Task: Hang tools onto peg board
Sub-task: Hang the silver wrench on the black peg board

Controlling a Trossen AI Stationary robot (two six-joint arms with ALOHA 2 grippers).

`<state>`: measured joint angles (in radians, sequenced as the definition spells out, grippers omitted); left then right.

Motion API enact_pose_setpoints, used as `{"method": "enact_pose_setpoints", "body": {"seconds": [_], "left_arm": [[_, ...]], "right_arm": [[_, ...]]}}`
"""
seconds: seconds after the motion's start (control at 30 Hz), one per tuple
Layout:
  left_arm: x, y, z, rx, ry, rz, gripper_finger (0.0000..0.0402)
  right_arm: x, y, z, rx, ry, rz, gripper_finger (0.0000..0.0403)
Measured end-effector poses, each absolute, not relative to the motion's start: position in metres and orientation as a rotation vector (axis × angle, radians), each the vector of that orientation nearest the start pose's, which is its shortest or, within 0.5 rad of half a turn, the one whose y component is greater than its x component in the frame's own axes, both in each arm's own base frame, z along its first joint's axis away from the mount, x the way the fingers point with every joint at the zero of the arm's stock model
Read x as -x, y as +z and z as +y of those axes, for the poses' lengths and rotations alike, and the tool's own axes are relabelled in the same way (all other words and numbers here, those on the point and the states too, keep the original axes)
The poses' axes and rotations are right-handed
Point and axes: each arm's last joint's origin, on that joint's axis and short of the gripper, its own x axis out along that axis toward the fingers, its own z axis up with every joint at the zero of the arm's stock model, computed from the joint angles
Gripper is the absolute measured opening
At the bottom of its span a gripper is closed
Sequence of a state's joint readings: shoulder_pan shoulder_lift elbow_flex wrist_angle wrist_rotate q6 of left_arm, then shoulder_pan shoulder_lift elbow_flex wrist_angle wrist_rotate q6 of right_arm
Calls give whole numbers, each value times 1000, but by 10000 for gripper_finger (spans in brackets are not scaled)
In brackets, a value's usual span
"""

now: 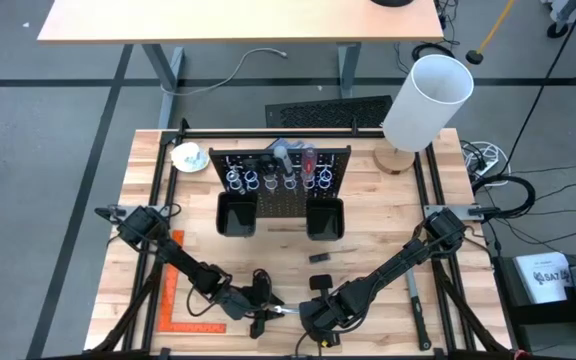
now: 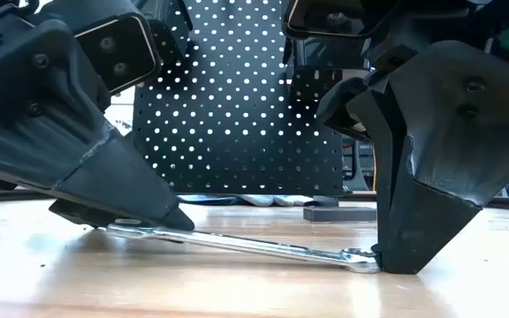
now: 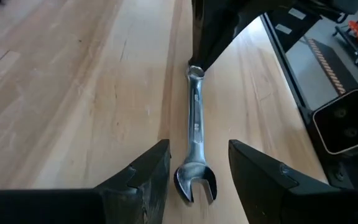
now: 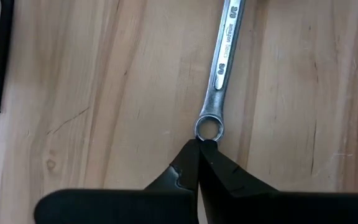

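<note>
A silver combination wrench slants up, open-jaw end raised, from the wooden table near its front edge, between my two grippers. My left gripper is open, and its fingers stand on either side of the wrench's open-jaw end without visibly touching it. My right gripper is shut, with its tips holding the wrench's ring end. The black peg board stands upright at the table's middle. Screwdrivers and other tools stick through its wire rings, and two black bins hang below them. My right gripper holds the outer rim of the wrench's ring end with its shut fingertips. The fingers point steeply down, in line with the wrench's length, from the table's right side. The ring end rests on the table.
An orange square ruler lies at the front left. Small black pieces lie in front of the bins. A dark-handled tool lies at the right. A white cylinder on a wooden base and a white dish stand at the back.
</note>
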<state>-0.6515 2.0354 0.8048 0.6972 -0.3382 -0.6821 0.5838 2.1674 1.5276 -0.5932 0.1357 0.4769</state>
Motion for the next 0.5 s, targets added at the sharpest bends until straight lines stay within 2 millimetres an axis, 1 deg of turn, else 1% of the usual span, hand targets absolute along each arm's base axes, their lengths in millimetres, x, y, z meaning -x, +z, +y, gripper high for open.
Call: {"method": "enact_pose_setpoints", "body": {"seconds": [0.1,0.27,0.5], "left_arm": [[-291,81,-209,409,-140,567,171],[-287,80,-207,393,-142,664,171],[-285,78,-206,391,-156,699,171]], "right_arm": [[-363,133,235,22,103,1210,0],[-363,133,235,25,106,1207,0],[-364,133,236,27,109,1203,0]]}}
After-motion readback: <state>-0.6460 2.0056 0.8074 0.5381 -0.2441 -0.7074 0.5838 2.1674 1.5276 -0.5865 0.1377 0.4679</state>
